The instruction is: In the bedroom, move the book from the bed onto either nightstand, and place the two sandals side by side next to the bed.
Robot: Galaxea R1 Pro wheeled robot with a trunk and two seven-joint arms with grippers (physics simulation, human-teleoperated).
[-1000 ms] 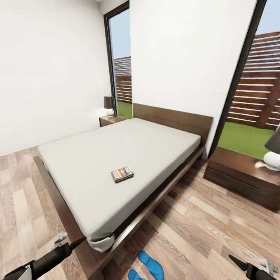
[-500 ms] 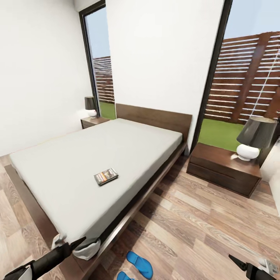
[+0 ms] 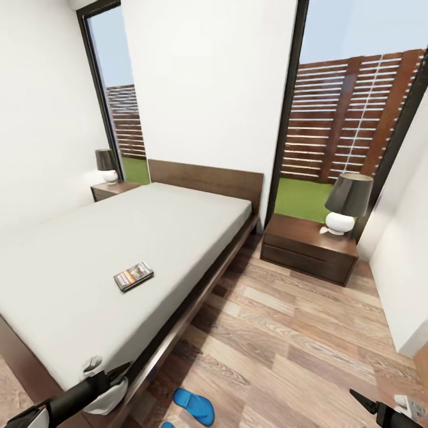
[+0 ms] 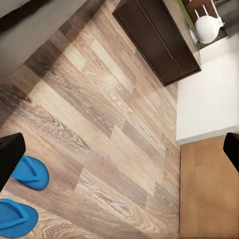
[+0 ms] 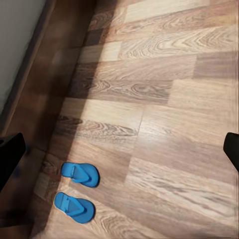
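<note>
Against the picture of a second ago the whole head view has swung rightward — the camera has turned, and the bed, book and sandals lie as they did. The near nightstand, then cut off at the edge, now stands whole with its lamp.

Nearest us, the left gripper (image 3: 113, 373) hangs over the foot corner of the bed (image 3: 178, 226), and the right gripper (image 3: 364, 403) shows low at our right; in both wrist views the fingertips sit at opposite edges, so we read each claw as spread wide, pinching nothing.

On the wood-plank floor (image 3: 285, 333) beside the bed's foot we count two sandals (image 5: 77, 190) — bright blue flip-flops with thin straps, lying side by side, near each other but not touching; in the head view one is whole and the other is cut by the frame's edge.

Further on, one book (image 3: 134, 276) rests flat on the pale grey mattress, towards the near side: a thin dark paperback with an orange band.

Beyond, we count two dark wooden nightstands, the near nightstand (image 3: 309, 246) at the bed's right and the far nightstand (image 3: 110, 190) on its other side by the wall, each bearing one lamp (image 3: 346, 203) with a dark shade and round white base. Two tall black-framed windows (image 3: 351, 119) show grass and a slatted fence.
</note>
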